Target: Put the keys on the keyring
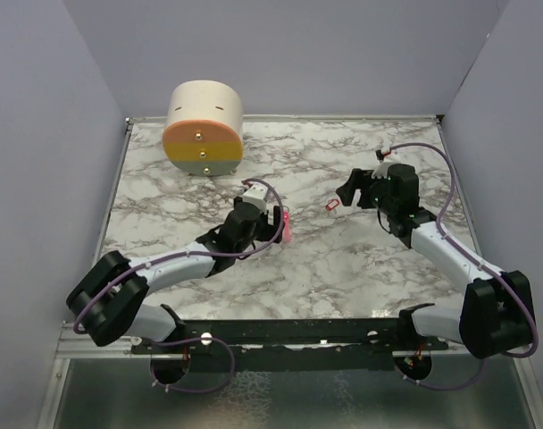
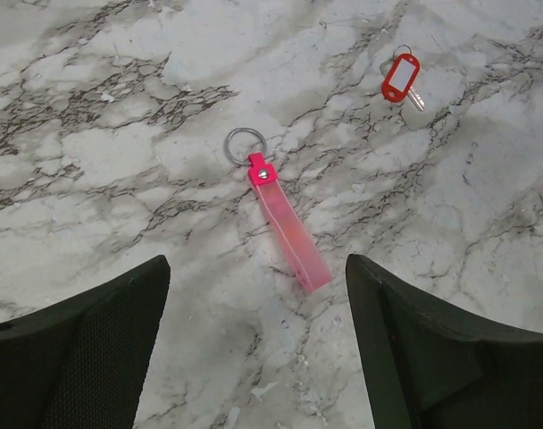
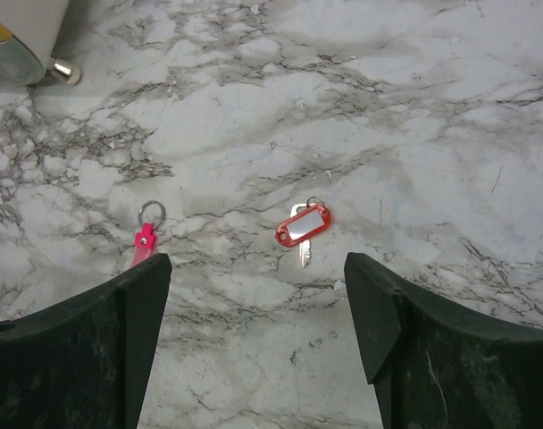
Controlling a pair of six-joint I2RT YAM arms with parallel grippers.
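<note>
The keys [image 1: 329, 205] are a small red tag with a silver key, lying flat on the marble table [image 1: 343, 259] at centre right. They also show in the right wrist view [image 3: 303, 225] and the left wrist view [image 2: 401, 78]. The keyring [image 1: 288, 225], a thin metal ring on a bright-pink strip, lies left of them, seen in the left wrist view [image 2: 288, 223] and the right wrist view [image 3: 146, 234]. My left gripper [image 2: 256, 286] is open and empty over the strip's near end. My right gripper [image 3: 256, 268] is open and empty just short of the keys.
A cream and orange cylindrical container [image 1: 204, 127] lies on its side at the back left; its edge shows in the right wrist view [image 3: 21, 40]. Grey walls enclose the table on three sides.
</note>
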